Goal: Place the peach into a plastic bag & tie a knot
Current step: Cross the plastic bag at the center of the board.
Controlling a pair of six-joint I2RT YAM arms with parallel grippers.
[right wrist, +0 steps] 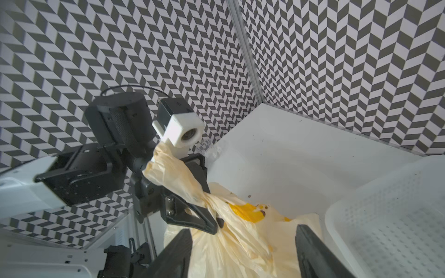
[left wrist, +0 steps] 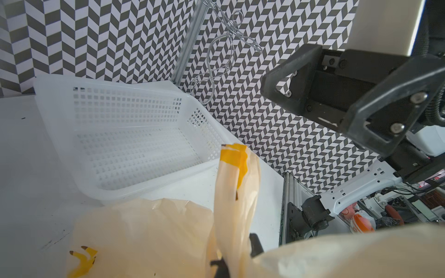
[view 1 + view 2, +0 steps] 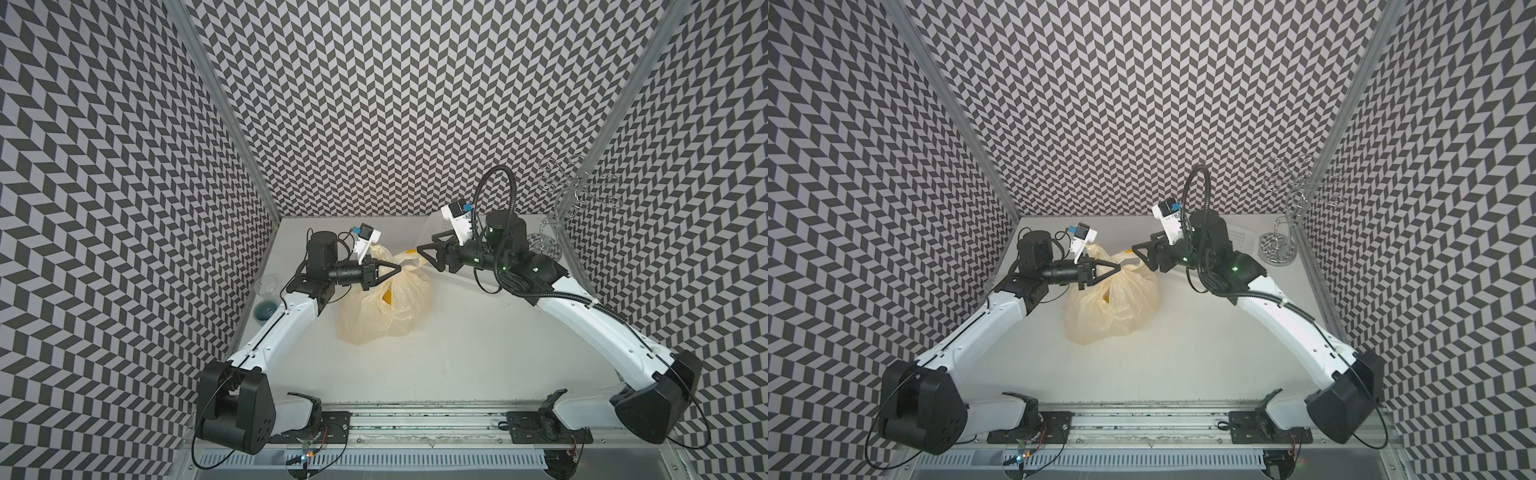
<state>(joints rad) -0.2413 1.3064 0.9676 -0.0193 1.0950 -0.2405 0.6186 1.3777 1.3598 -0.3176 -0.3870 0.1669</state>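
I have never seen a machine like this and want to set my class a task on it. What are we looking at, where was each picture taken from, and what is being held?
Two white robot arms stand at the near edge of a table. Two pictures come from a camera pair overhead and show nearly the same scene. The other two come from small cameras on each arm's wrist. On the table are a cream-yellow plastic bag, a white perforated basket, a wire stand and a clear cup. The left tool is pinched shut on the bag's bunched handles. The right tool is open and empty, close to the bag. No peach can be seen through the bag.
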